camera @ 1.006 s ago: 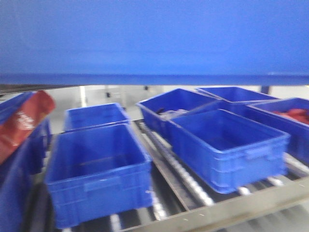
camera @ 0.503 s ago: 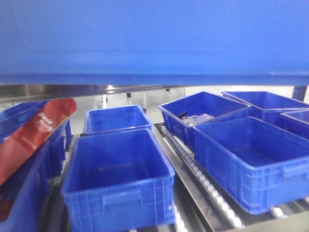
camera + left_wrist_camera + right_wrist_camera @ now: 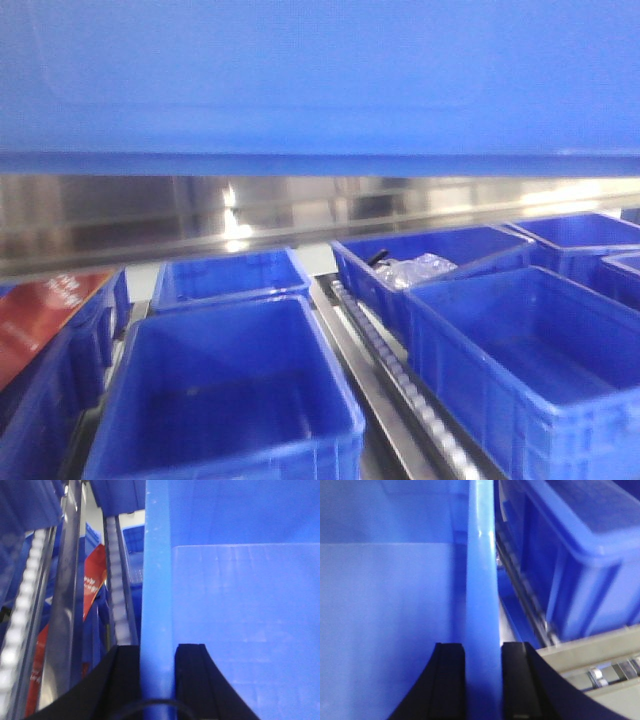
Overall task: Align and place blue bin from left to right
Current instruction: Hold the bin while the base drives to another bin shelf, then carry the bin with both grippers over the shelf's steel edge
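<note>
Bin (image 3: 320, 80): it hangs across the top of my front view, from 10 round to 2 o'clock. Both arms carry it in the air and it rests on nothing.
Left gripper (image 3: 156, 652): the jaws are clamped on the bin's pale upright wall edge, one black finger on each side, at 6 o'clock in its wrist view.
Right gripper (image 3: 483, 650): the same here, with the jaws closed tight on the opposite wall edge at 6 o'clock.
Change: over the last second a steel beam (image 3: 300, 215) has come into sight just under the bin's lower edge. The tubs (image 3: 225, 390) below have slid toward 6 o'clock, and the frame now cuts off the near ones. The red packet (image 3: 45, 310) has dropped from 9 to 8 o'clock. The bin keeps its place in my view.
Meaning: I judge the whole rig is travelling with the load, not the arms alone. The bin is in transit, neither lined up nor set down. I cannot tell how far behind the bin the beam stands, so I would watch it.
Rack: a roller track (image 3: 395, 370) runs between the tubs toward 5 o'clock. A clear bag (image 3: 415, 270) lies in the rear tub at 3 o'clock.
Writing: there are white letters on the packet, too blurred for me to read. I find no brand or label on the bin or the tubs.
</note>
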Available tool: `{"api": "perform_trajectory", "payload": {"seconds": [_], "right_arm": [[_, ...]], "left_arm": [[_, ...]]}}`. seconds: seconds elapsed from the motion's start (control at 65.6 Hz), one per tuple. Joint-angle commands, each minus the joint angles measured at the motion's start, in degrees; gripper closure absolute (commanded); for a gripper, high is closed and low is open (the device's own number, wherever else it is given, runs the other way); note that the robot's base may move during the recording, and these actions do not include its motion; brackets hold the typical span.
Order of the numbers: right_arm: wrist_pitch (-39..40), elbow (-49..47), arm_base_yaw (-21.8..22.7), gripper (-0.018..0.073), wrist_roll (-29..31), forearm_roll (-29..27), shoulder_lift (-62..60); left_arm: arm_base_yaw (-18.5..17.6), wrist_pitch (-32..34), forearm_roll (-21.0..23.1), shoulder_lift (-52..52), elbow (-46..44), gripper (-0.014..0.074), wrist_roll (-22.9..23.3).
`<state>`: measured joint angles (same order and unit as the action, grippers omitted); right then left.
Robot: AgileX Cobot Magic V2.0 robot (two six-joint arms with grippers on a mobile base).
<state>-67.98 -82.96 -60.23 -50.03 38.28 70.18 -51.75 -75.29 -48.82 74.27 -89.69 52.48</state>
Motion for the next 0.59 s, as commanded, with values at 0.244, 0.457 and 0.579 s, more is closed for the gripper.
{"api": "perform_trajectory", "payload": {"seconds": [0.244, 0.457, 0.579], "right_arm": [[14.15, -0.74, -0.91, 0.064, 0.62, 0.57, -0.12], [14.29, -0.74, -0.91, 0.064, 0.62, 0.57, -0.12], [14.29, -0.74, -0.91, 0.064, 0.62, 0.57, -0.12]], "left_arm": [[-1.01, 5.33, -0.6, -0.3, -0.6, 0.0707, 0.23], [-1.01, 5.33, -0.6, -0.3, -0.6, 0.0707, 0.23], [-1.01, 5.33, -0.6, -0.3, -0.6, 0.0707, 0.23]]}}
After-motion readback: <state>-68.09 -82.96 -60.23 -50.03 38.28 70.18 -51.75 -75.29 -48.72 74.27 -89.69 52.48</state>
